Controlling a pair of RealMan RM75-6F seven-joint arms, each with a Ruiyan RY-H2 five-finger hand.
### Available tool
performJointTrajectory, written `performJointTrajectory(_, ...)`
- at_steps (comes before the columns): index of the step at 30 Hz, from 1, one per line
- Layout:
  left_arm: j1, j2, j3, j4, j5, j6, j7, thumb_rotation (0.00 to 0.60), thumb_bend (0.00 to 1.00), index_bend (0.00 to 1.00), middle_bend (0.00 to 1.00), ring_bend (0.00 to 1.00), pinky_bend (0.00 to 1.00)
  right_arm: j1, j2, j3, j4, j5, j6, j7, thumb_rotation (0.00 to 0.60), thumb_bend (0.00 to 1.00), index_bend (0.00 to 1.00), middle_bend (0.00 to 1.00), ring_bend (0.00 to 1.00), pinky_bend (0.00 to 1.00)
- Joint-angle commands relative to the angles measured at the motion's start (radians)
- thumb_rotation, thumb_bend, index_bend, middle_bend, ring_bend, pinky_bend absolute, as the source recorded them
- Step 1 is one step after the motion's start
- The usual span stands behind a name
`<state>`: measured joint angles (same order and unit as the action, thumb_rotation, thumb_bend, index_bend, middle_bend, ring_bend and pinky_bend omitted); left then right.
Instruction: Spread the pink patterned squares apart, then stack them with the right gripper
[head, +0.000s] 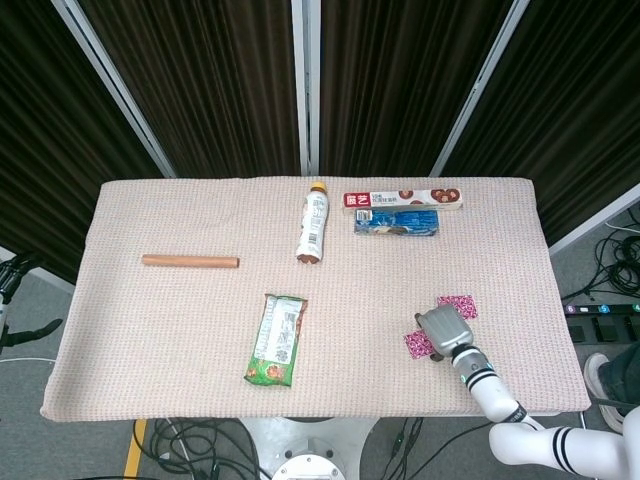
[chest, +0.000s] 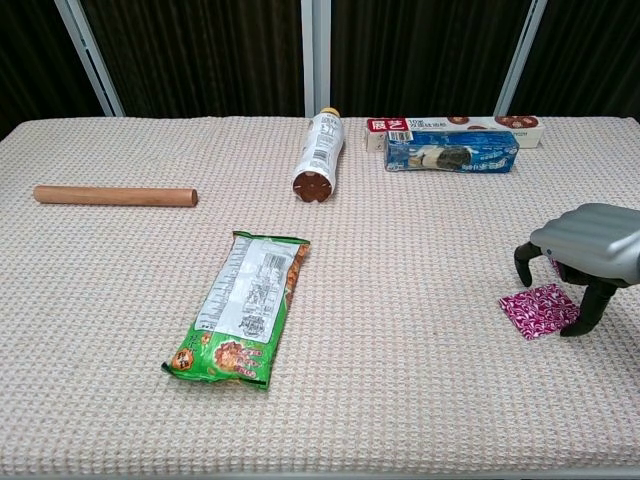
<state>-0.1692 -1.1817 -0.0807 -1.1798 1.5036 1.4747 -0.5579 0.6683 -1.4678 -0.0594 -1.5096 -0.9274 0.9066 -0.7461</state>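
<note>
- Both pictures are bright, and the light falls evenly from above.
- The table cloth looks pale and clean from edge to edge, with no dark patches.
- Shadows are soft and small. A thin one sits under the right hand in the chest view.
- The black curtains at the top stay very dark.
- The green snack bag has a little shine on it.
- Everything looks sharp, with no blur.
- In the head view, the poles at the top lean outward.
</note>
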Motion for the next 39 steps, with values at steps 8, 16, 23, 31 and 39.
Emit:
performJointTrajectory(8, 0.002, -0.001, -0.001, 0.01, -0.003, 0.0, -0.009, 0.6, 0.06, 0.23, 0.23, 0.16, 0.26, 0.01, -0.016, 0.004, 0.013, 0.028, -0.006, -0.007, 0.531, 0.0, 0.37, 1.0, 1.0, 0.98)
performJointTrajectory(16, 0.003, -0.004, 0.0, 0.018, -0.003, -0.001, -0.018, 0.6, 0.06, 0.23, 0.23, 0.16, 0.26, 0.014, -0.019, 0.01, 0.012, 0.038, -0.007, 0.005, 0.6, 0.0, 0.42, 1.0, 1.0, 0.98)
performJointTrajectory(23, 0.003, -0.005, 0.0, 0.019, -0.002, -0.002, -0.019, 0.6, 0.06, 0.23, 0.23, 0.16, 0.26, 0.014, -0.011, 0.015, 0.004, 0.04, 0.002, 0.018, 0.6, 0.0, 0.45, 1.0, 1.0, 0.98)
performJointTrajectory(31, 0.003, -0.004, 0.0, 0.014, -0.001, 0.0, -0.014, 0.6, 0.06, 0.23, 0.23, 0.16, 0.26, 0.012, 0.006, 0.022, -0.008, 0.041, 0.011, 0.036, 0.6, 0.0, 0.46, 1.0, 1.0, 0.98)
performJointTrajectory(39, 0.001, -0.003, 0.0, 0.008, 0.003, 0.0, -0.013, 0.6, 0.06, 0.23, 0.23, 0.17, 0.26, 0.001, 0.041, 0.059, -0.03, 0.04, 0.057, 0.082, 0.6, 0.0, 0.46, 1.0, 1.0, 0.98)
